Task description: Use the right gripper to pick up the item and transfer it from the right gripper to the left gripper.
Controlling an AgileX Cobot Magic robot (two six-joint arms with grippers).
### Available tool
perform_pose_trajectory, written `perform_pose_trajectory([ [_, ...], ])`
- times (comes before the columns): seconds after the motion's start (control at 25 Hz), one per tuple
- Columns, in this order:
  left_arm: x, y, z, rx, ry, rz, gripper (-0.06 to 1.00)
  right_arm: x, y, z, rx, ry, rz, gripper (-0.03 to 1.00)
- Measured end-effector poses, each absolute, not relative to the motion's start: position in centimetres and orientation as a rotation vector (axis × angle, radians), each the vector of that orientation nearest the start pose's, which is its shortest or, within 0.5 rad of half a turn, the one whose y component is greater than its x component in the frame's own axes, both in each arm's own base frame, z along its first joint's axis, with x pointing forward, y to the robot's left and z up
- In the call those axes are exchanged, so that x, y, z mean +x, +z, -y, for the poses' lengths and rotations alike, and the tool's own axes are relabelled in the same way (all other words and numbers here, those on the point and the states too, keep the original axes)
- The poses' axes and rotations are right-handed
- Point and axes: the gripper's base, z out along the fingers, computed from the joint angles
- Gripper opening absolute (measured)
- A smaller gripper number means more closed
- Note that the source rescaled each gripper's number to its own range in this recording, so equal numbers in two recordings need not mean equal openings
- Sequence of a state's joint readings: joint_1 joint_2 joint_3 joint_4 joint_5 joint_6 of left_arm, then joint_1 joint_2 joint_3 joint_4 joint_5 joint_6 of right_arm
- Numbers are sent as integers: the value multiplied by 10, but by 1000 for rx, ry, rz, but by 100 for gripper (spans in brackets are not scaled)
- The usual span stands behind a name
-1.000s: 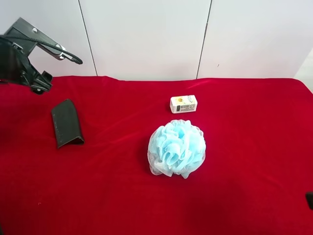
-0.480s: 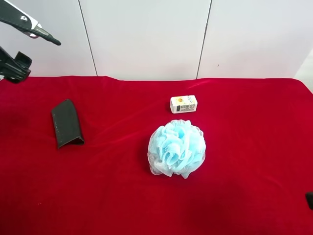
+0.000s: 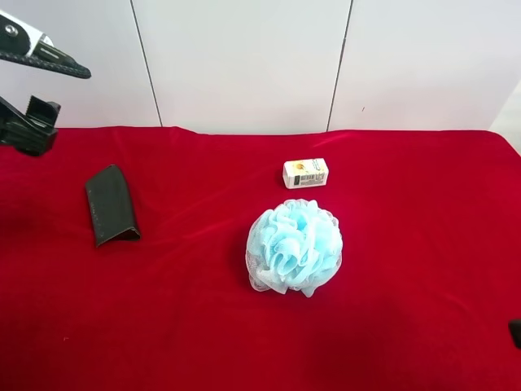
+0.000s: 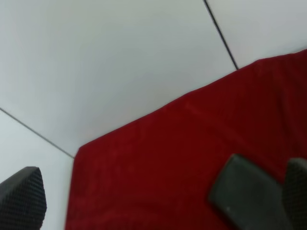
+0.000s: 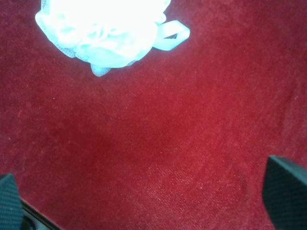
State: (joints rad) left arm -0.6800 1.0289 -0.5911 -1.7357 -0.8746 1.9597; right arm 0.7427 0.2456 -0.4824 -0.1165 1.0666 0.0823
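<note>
bare red cloth all round item, puff & box well apart mid-table

Even, bright light in the exterior high view; the bath puff blows out white at the right wrist frame's upper left; the left wrist view is soft.

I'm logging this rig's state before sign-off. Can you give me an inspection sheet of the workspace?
Surface: red cloth, no spills seen.
Job's things: dark case lying flat, untouched.
Clutter: blue puff; white box behind it, apart.
Grippers: left gripper open, raised, empty, case in its view; right gripper open, empty, over cloth near the puff.
Cables: nothing seen.
Surroundings: white wall panels.
</note>
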Motion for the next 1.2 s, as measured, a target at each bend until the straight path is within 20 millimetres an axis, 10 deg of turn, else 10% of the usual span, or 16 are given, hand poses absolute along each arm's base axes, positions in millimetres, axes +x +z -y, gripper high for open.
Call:
perform_pose_trajectory([
  [0.76,185,288,67,320,453,-1929,98,-1,272,9,-174,85,-2056,100],
  [1.2,186,286,75,368,367,-1923,98,-1,272,9,-141,66,-2059,99],
])
